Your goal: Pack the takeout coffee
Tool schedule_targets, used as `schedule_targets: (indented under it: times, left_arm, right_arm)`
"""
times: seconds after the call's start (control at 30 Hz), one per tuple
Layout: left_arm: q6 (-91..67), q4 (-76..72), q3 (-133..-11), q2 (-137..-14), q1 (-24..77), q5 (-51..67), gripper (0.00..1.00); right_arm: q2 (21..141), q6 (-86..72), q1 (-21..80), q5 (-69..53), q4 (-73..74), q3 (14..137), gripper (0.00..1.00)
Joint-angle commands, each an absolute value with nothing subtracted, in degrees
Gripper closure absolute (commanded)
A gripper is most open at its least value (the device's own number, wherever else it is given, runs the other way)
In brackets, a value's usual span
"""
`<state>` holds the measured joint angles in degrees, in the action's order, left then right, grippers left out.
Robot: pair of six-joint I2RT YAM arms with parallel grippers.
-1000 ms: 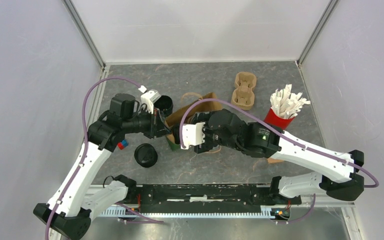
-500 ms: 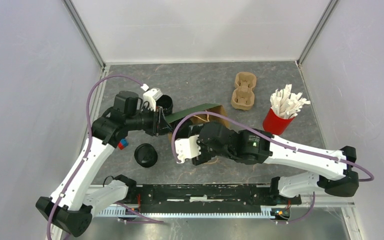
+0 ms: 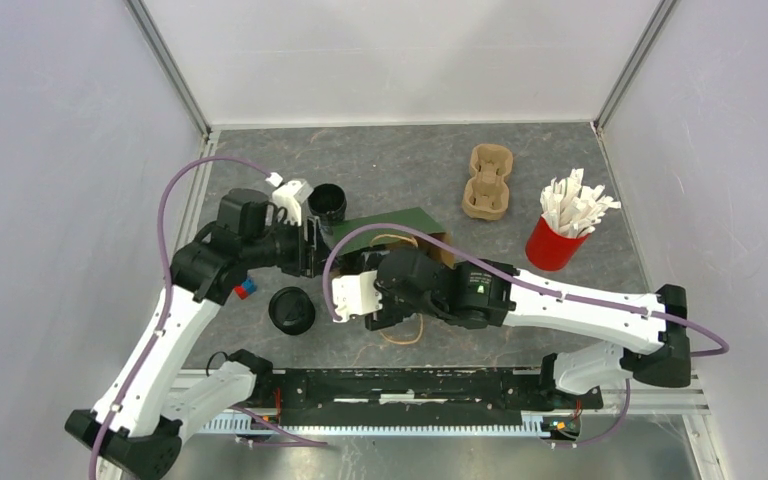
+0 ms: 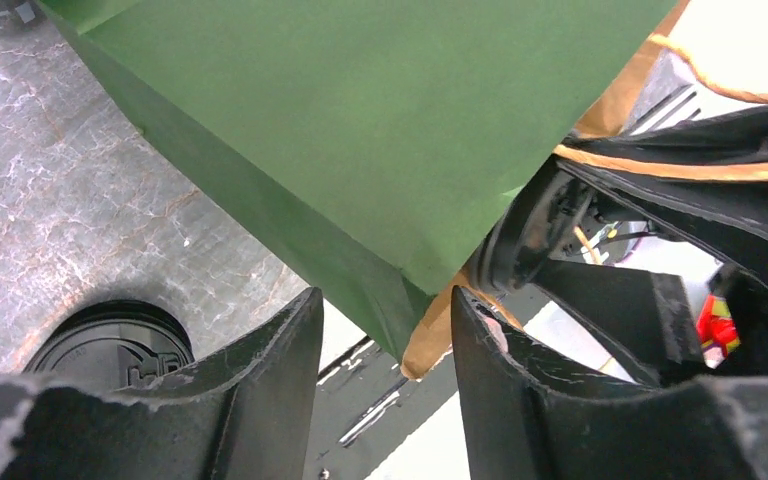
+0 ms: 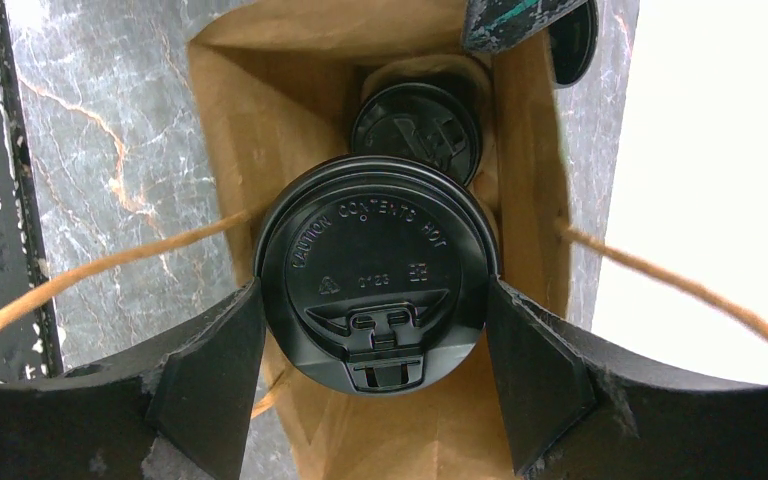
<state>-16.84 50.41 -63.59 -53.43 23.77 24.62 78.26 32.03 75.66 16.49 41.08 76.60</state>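
A green paper bag (image 3: 392,226) leans over at the table's middle, its brown inside (image 5: 430,420) facing the right wrist camera. My right gripper (image 5: 372,292) is shut on a takeout coffee (image 5: 375,270), a black lidded cup held at the bag's mouth. A second lidded cup (image 5: 416,128) sits deeper inside the bag. My left gripper (image 4: 385,322) is open at the bag's left end, with the bag's lower edge (image 4: 430,335) hanging in the gap between its fingers. Two more black cups stand outside, one (image 3: 291,310) near the left arm and one (image 3: 327,203) behind the left gripper (image 3: 315,240).
A tan pulp cup carrier (image 3: 488,183) lies at the back right. Beside it stands a red cup (image 3: 556,243) full of white packets. The bag's twine handles (image 5: 110,265) loop out on both sides of the right gripper. Enclosure walls close off the left, back and right.
The bag has tipped over so its green side faces up. My right gripper moved left and nearer with the cup. My left jaws opened and let go of the bag's edge.
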Motion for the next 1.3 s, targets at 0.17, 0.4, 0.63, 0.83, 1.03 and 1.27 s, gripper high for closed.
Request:
schedule_targets:
  times: [0.17, 0.4, 0.63, 0.83, 1.03, 1.27]
  left_arm:
    - [-24.6, 51.2, -61.4, -47.2, 23.9, 22.9, 0.42]
    - [-25.5, 52.5, -60.7, -46.1, 24.0, 22.3, 0.44]
    - [-25.3, 53.9, -60.7, -46.6, 23.9, 20.8, 0.45]
    - [-26.5, 51.9, -60.0, -47.3, 23.9, 21.0, 0.45]
    - [-28.5, 48.1, -57.3, -47.3, 23.9, 22.8, 0.44]
    - [-27.9, 47.0, -57.2, -48.9, 23.9, 22.3, 0.5]
  right_arm:
    - [81.3, 30.5, 75.9, 18.2, 33.7, 80.2, 0.21]
    - [82.8, 31.0, 75.8, 22.5, 30.5, 81.1, 0.21]
    - [82.8, 30.0, 75.1, 22.9, 29.2, 81.0, 0.2]
    - [83.2, 29.5, 74.8, 22.6, 29.5, 81.6, 0.21]
    - [83.5, 29.0, 74.5, 22.4, 29.2, 81.4, 0.2]
    - [83.6, 29.1, 74.3, 22.2, 29.3, 81.9, 0.2]
